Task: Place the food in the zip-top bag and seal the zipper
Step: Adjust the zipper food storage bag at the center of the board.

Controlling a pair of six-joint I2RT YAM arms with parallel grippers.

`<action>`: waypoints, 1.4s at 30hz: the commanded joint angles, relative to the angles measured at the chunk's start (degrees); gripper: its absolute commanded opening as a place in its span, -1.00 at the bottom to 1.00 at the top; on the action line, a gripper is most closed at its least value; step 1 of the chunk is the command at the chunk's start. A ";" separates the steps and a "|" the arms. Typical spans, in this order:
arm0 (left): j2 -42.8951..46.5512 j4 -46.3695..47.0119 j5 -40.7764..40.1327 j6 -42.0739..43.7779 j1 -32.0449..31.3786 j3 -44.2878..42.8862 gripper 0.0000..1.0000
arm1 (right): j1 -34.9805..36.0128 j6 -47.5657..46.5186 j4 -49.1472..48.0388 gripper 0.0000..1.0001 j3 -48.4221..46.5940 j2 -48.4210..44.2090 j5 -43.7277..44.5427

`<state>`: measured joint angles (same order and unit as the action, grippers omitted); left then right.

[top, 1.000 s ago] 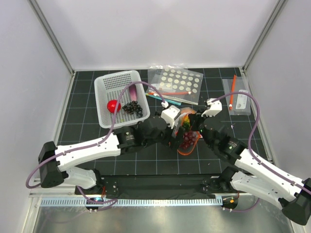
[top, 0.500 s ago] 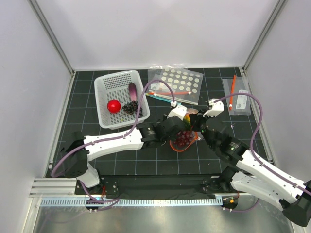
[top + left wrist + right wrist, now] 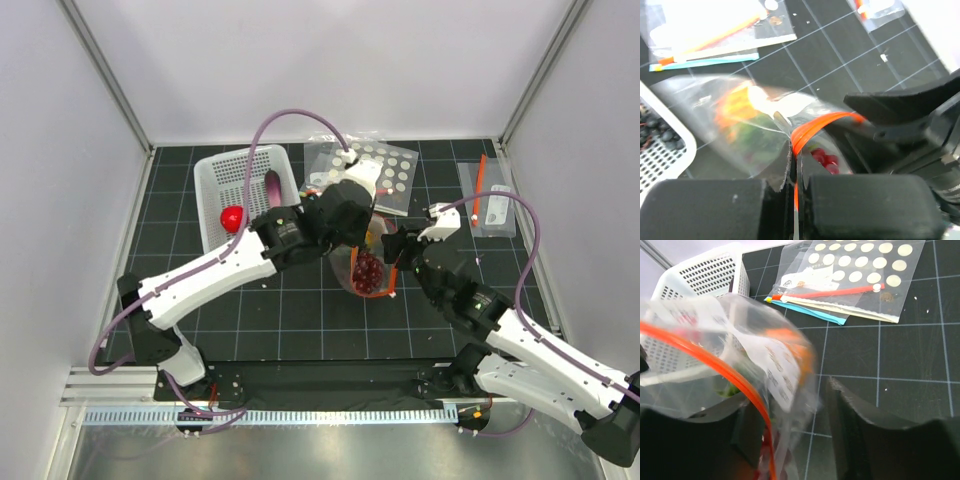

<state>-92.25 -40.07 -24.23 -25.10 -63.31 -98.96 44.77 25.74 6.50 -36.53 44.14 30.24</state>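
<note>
Left wrist: bag (image 3: pixel 740 125) held up mid-table, zipper (image 3: pixel 810 131) pinched in left gripper (image 3: pixel 794 187), grapes (image 3: pixel 822 157) inside. Right gripper (image 3: pixel 790 405) gapes wide, bag edge between its jaws. Suggest right clamps the strip just beside left's pinch, then runs along it, taut. Count: one apple (image 3: pixel 232 217) in one basket (image 3: pixel 235 170); at least four bags, counting dotted bag (image 3: pixel 372 172) and labelled bag (image 3: pixel 490 200).

The zip-top bag (image 3: pixel 349 266) hangs crumpled and crinkly-clear from my left claw (image 3: pixel 794 187), which pinches its red-orange zipper (image 3: pixel 815 127) edgewise. Inside sit a dark red grape bunch (image 3: pixel 369 272) low down and the orange, green-leaved pineapple (image 3: pixel 735 107) — blurred.
</note>
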 commanded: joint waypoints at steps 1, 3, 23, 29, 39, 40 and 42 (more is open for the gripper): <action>0.32 -2.64 9.00 -2.22 4.41 -2.12 -1.00 | -0.30 -0.60 -1.06 0.17 -2.40 0.33 -0.61; -0.39 -2.55 15.68 -3.63 8.80 -2.29 -1.00 | -0.21 -0.51 -0.01 0.32 -3.01 1.47 -2.45; 2.60 -1.32 19.66 -5.92 15.67 -2.56 -1.00 | -0.21 -0.61 5.80 -0.03 -8.11 15.27 -5.63; 3.12 -2.20 18.08 -5.75 16.72 -3.35 -0.99 | -0.21 1.51 6.77 -0.52 -8.03 17.21 -6.59; 0.68 -4.74 16.58 -4.87 16.99 -3.96 -1.00 | -0.21 2.30 25.82 -0.98 -18.65 8.95 -9.58; 0.23 -5.53 15.89 -4.78 17.08 -5.01 -0.99 | -0.21 1.95 27.93 -0.98 -22.32 9.64 -9.76; -0.65 -7.29 15.44 -4.69 16.99 -5.80 -1.00 | -0.30 0.99 33.30 -0.98 -26.11 11.40 -9.32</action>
<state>-92.99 -46.17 -6.94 -30.92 -46.78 -100.99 44.77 27.31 31.55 -55.42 55.22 21.21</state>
